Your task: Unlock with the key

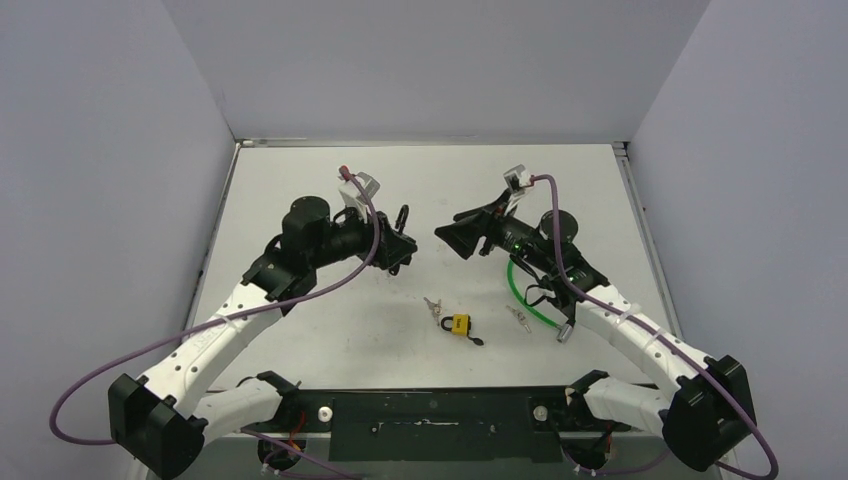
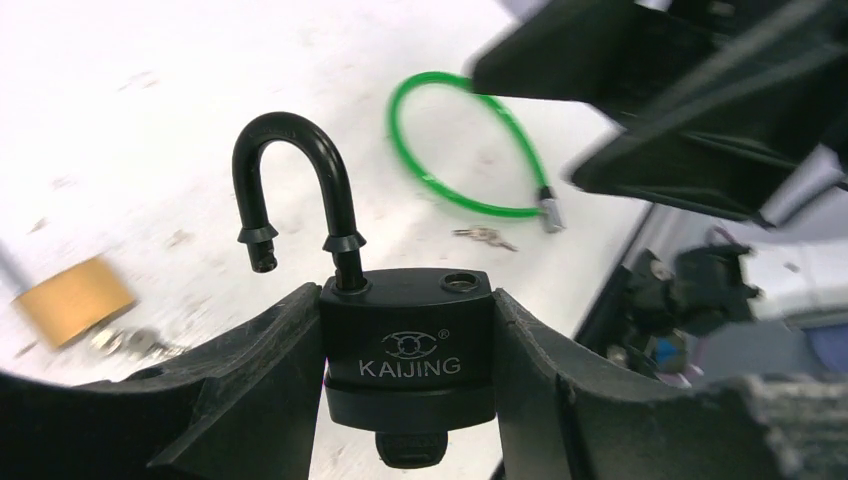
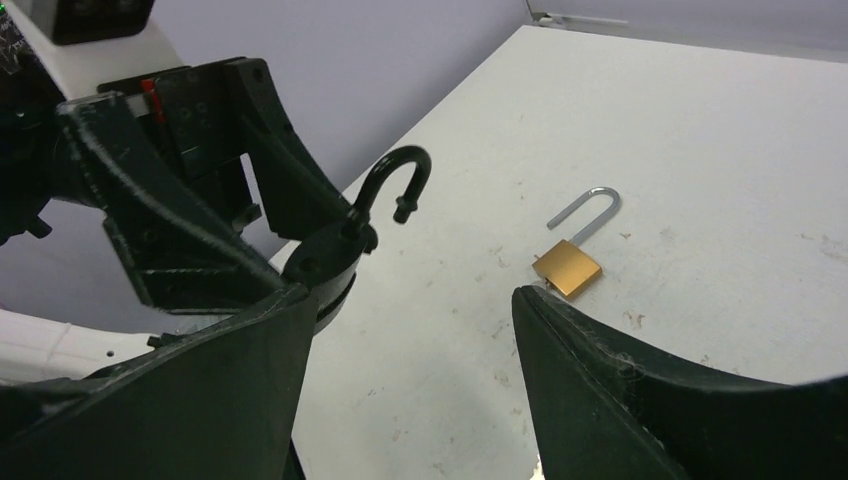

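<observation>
My left gripper (image 1: 401, 247) is shut on a black KAIJING padlock (image 2: 408, 340) and holds it above the table. Its shackle (image 2: 296, 178) is popped open and swung aside, and a black key head (image 2: 410, 450) sticks out of the bottom of the body. My right gripper (image 1: 452, 237) is open and empty, facing the padlock from a short gap to the right. In the right wrist view the padlock (image 3: 330, 262) shows past my open right gripper (image 3: 410, 300), held in the left gripper (image 3: 200, 210).
A brass padlock (image 1: 459, 323) with an open shackle lies on the table below the grippers, keys (image 1: 432, 306) beside it; it also shows in the right wrist view (image 3: 568, 268). A green cable loop (image 1: 528, 296) and another small key set (image 1: 518, 317) lie at the right.
</observation>
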Tool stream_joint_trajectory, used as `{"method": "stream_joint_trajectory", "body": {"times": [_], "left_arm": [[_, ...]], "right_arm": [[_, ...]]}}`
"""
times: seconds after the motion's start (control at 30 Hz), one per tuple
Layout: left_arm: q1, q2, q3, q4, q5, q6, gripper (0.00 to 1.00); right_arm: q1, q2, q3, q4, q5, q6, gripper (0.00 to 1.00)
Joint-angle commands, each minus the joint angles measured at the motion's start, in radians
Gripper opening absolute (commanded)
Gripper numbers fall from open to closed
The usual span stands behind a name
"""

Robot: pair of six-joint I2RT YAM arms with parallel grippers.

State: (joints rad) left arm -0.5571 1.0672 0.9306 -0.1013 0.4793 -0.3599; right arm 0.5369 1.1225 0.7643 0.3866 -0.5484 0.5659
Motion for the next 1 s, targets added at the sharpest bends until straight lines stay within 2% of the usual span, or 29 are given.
{"method": "stream_joint_trajectory", "body": {"times": [0.0, 0.2, 0.3, 0.47, 0.73, 0.97], "left_arm": [[0.002, 0.007, 0.088, -0.089, -0.309, -0.012, 0.00], [0.007, 0.059, 0.081, -0.271, -0.710, -0.126, 0.00], [0.028, 0.094, 0.069, -0.348, -0.841, -0.188, 0.00], [0.126, 0.192, 0.029, -0.344, -0.823, -0.228, 0.02], [0.283, 0.413, 0.010, -0.248, -0.802, -0.292, 0.00], [0.332, 0.558, 0.068, -0.198, -0.797, -0.301, 0.01]], "right_arm": [[-0.006, -0.040, -0.025, -0.014, 0.026, -0.015, 0.72], [-0.006, -0.023, -0.028, -0.037, 0.057, 0.015, 0.72], [-0.006, -0.006, -0.026, -0.053, 0.072, 0.033, 0.73], [-0.006, 0.012, -0.044, -0.059, 0.100, 0.070, 0.72], [-0.008, 0.031, -0.043, -0.087, 0.101, 0.088, 0.72], [-0.008, 0.041, -0.059, -0.089, 0.101, 0.102, 0.72]]}}
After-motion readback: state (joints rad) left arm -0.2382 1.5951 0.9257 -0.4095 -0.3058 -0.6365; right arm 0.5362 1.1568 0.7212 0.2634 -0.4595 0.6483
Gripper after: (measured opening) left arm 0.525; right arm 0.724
